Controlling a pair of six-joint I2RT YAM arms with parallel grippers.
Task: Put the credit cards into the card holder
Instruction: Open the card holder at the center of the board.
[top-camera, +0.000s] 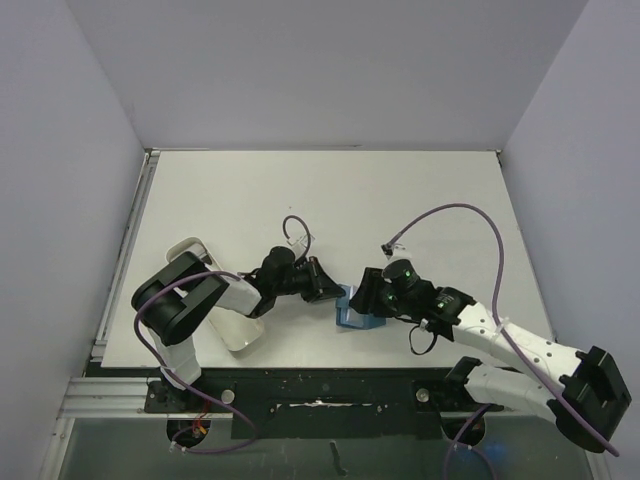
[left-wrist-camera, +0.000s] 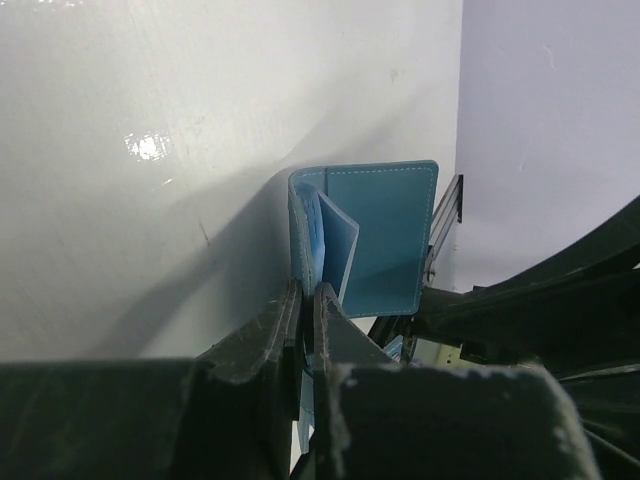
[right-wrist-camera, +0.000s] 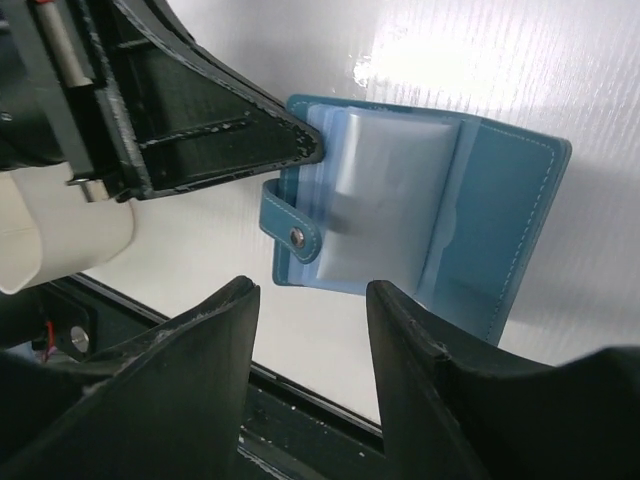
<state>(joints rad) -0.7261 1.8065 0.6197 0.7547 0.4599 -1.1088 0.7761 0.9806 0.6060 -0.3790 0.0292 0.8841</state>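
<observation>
The teal card holder (top-camera: 352, 312) stands open between my two grippers. In the right wrist view the holder (right-wrist-camera: 505, 215) shows its frosted plastic inner sleeves, and its strap tab with the snap stud (right-wrist-camera: 296, 236). My left gripper (top-camera: 328, 287) is shut on the holder's left edge; in the left wrist view the left gripper (left-wrist-camera: 307, 292) pinches the flap, and the open holder (left-wrist-camera: 385, 235) stands beyond it. My right gripper (right-wrist-camera: 310, 290) is open and empty, just above the holder's near edge. No loose card shows.
A long white tray (top-camera: 232, 325) lies at the front left, partly under my left arm. The table's near edge and the black rail (top-camera: 320, 390) run just below the holder. Purple cables loop over both arms.
</observation>
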